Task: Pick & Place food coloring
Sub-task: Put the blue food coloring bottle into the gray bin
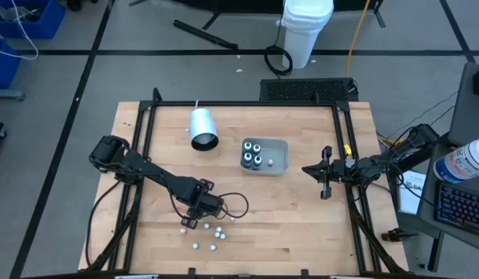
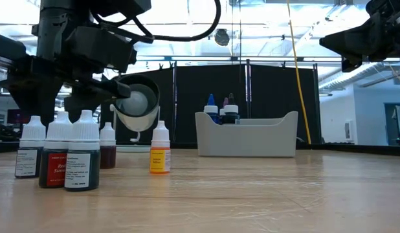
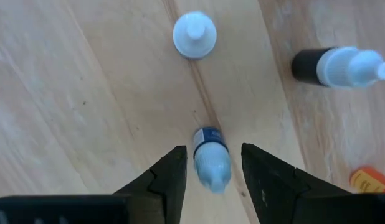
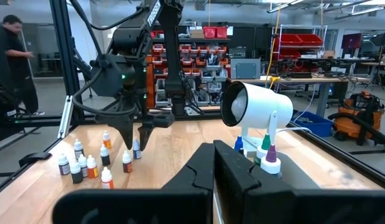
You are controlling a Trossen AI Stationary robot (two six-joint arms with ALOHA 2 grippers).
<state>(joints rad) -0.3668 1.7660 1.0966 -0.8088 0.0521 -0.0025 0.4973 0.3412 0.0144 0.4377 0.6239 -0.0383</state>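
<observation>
**High view: a few bottles in the tray, most still out on the counter**

High view, from my remote station: five food coloring bottles (image 1: pixel 252 153) stand in the grey tray (image 1: pixel 281 144) at mid-counter (image 1: pixel 301 217), so I judge the job under way but well short of half done. A cluster of loose bottles (image 1: pixel 208 235) waits near the front edge, beneath my left arm. Left gripper (image 3: pixel 211 168) hangs over that cluster, its fingers (image 3: pixel 171 177) part open and straddling a blue-labelled bottle (image 3: pixel 211 163) that rises between them; whether the pads already touch it I cannot tell, so I count this one as not yet lifted. Right gripper (image 1: pixel 326 183) is parked beside the tray, fingers pressed together and empty. White lamp stands behind. Left to do, by my reckoning: close, lift, carry, release, then repeat for the remainder.
</observation>
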